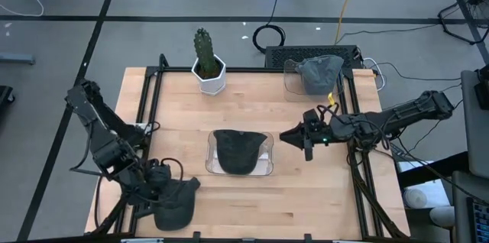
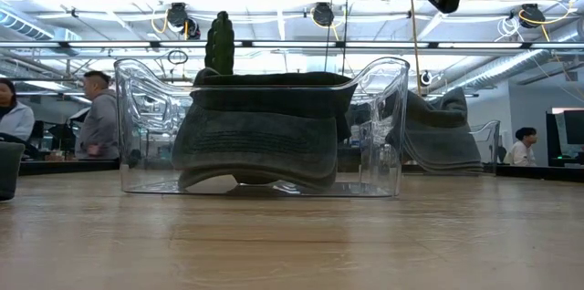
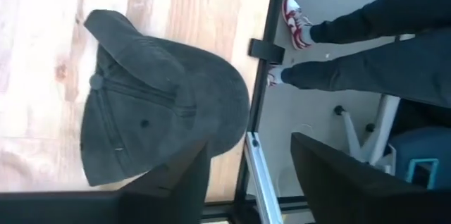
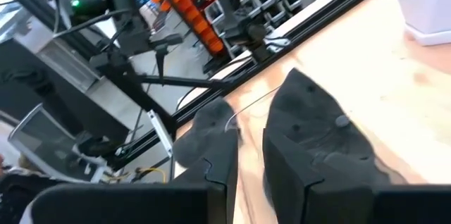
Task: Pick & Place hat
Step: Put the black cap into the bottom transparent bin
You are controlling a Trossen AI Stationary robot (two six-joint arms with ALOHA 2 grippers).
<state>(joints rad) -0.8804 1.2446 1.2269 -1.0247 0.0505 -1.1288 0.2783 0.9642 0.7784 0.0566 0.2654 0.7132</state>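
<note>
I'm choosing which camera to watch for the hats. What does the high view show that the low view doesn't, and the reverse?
Only the high view: the left gripper and most of the dark cap under it at the table's near left corner, the right gripper beside the middle bin, and the white pot.
Only the low view: people beyond the table.
Both: the clear bin holding a dark cap, the cactus, and the far bin's grey cap.

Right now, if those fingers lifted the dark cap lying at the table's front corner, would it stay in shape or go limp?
Probably limp. The cap looks like soft cloth: its crown is creased and sunken. The brim seems flatter, so it may hold shape somewhat. It likely weighs little and shouldn't roll. The left gripper hovers over its edge, fingers apart.
</note>
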